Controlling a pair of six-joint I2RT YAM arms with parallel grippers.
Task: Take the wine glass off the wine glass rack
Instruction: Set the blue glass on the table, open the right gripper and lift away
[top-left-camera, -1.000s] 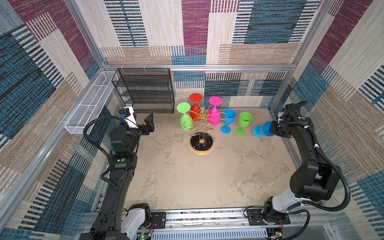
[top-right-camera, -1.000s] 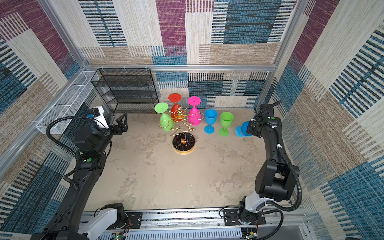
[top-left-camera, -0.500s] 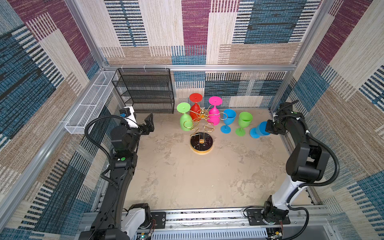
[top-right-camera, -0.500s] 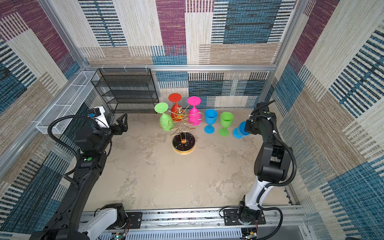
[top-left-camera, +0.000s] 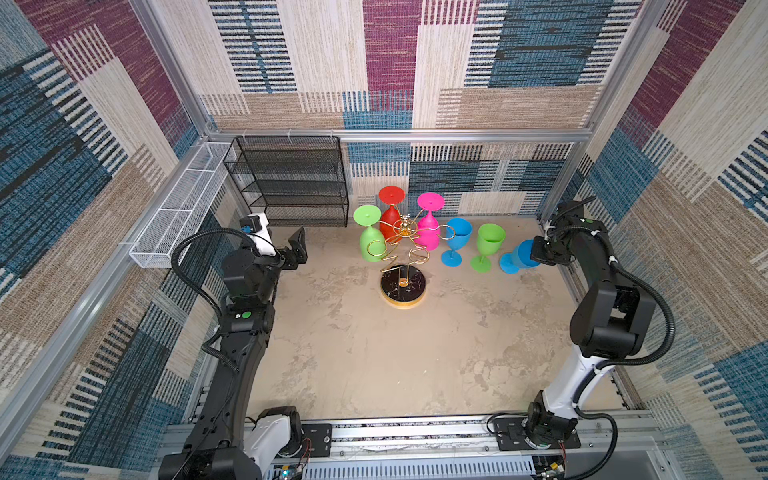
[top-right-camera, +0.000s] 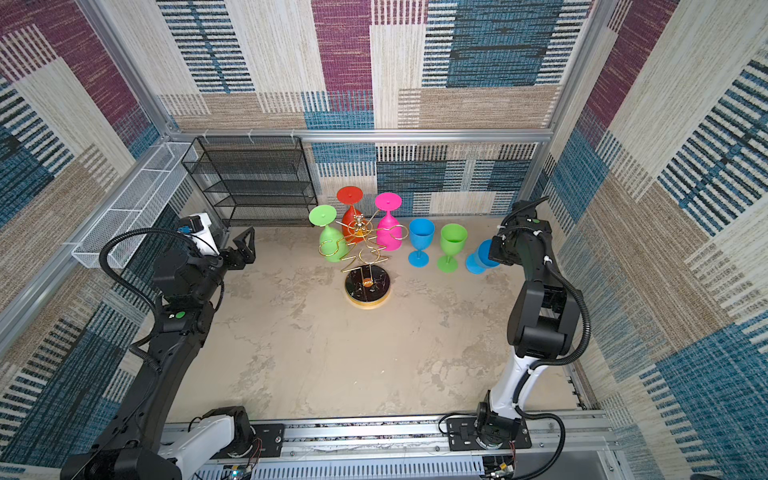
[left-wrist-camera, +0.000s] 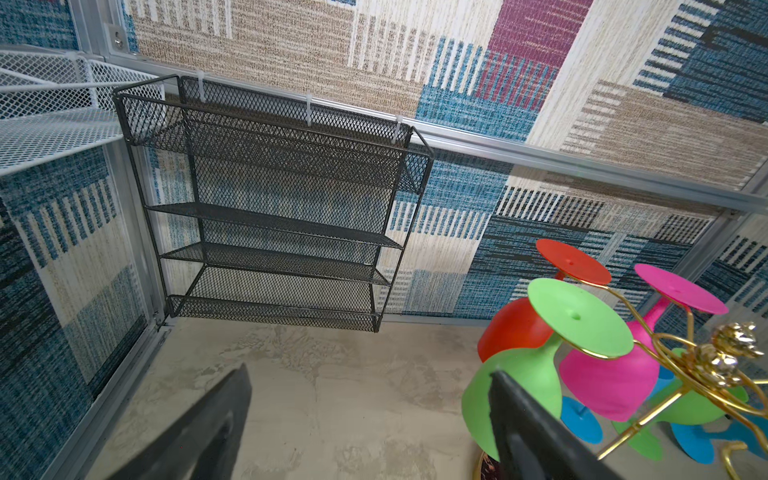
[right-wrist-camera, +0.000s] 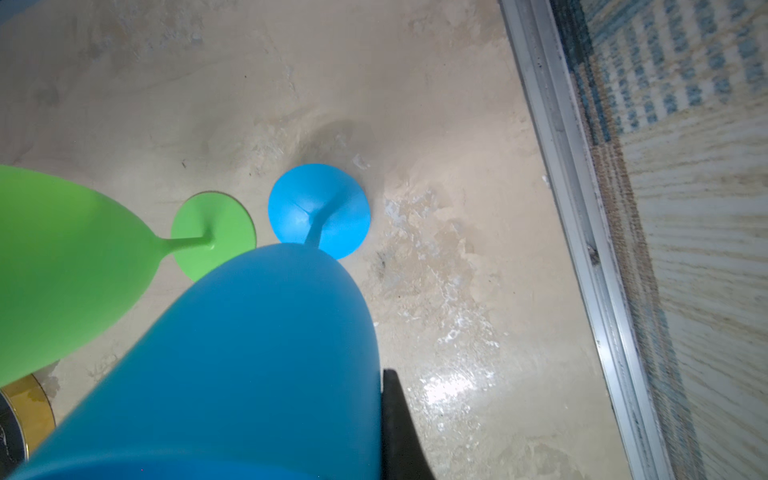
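**A:** Where's the rack, and what is it made of?

**B:** The wine glass rack (top-left-camera: 415, 289) stands mid-table, toward the far side. It is thin gold wire with a zigzag stem and ring-ended arms, on a round black marbled base with a gold rim.

**A:** What's hanging in it?

**B:** Three matte, opaque glasses hang upside down with their disc feet up. The hanging green glass (top-left-camera: 371, 245) is on the left, the red glass (top-left-camera: 388, 224) at the far side and the pink glass (top-left-camera: 428, 237) on the right.

**A:** And off it?

**B:** There's a row to its right. The standing blue glass (top-left-camera: 459, 232) and standing green glass (top-left-camera: 490, 239) are upright on the mottled beige table, mouths up. The held blue glass (top-left-camera: 521, 253) is farthest right, tilted.

**A:** Is it gripped?

**B:** Yes, the right gripper (top-left-camera: 539, 251) is closed on its rim. In the right wrist view one black finger (right-wrist-camera: 397, 424) lies against the outside of the bowl. The foot is a little above the table.

**A:** And the other arm?

**B:** The left gripper (top-left-camera: 296, 251) hovers left of the rack, jaws spread wide with nothing between them. Beyond it a black mesh shelf (top-left-camera: 291, 183) stands at the far wall. A long white mesh basket (top-left-camera: 178, 216) runs along the left wall.
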